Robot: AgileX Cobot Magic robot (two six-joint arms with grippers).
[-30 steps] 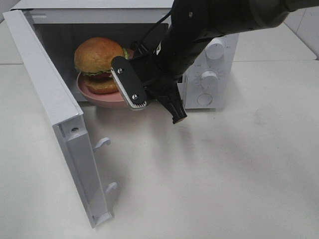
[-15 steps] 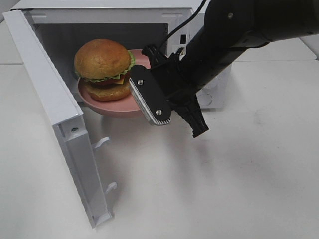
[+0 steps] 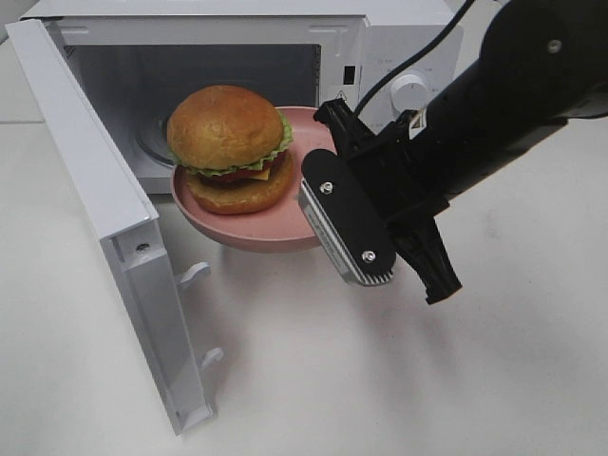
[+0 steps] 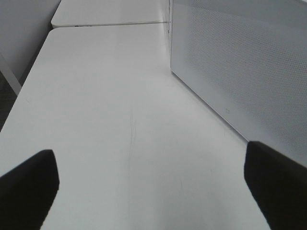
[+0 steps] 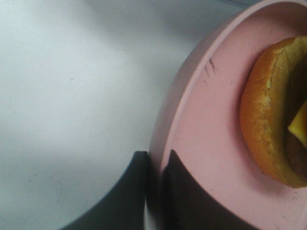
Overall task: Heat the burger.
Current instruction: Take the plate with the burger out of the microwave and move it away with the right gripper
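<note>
At the mouth of the open microwave (image 3: 237, 38), the burger (image 3: 233, 144) sits on a pink plate (image 3: 256, 233) held just above the white surface (image 3: 399, 380). Right gripper (image 5: 154, 165) has its jaws pinched on the plate's rim. Left gripper (image 4: 148, 177) hangs beside the microwave door (image 4: 240, 62), jaws spread wide, holding nothing.

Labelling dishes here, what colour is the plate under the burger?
Pink. The plate shows best in the exterior high view.

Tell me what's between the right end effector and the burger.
Only bare pink plate, seen in the right wrist view; the right end effector pinches its rim, the burger sits further in.
</note>
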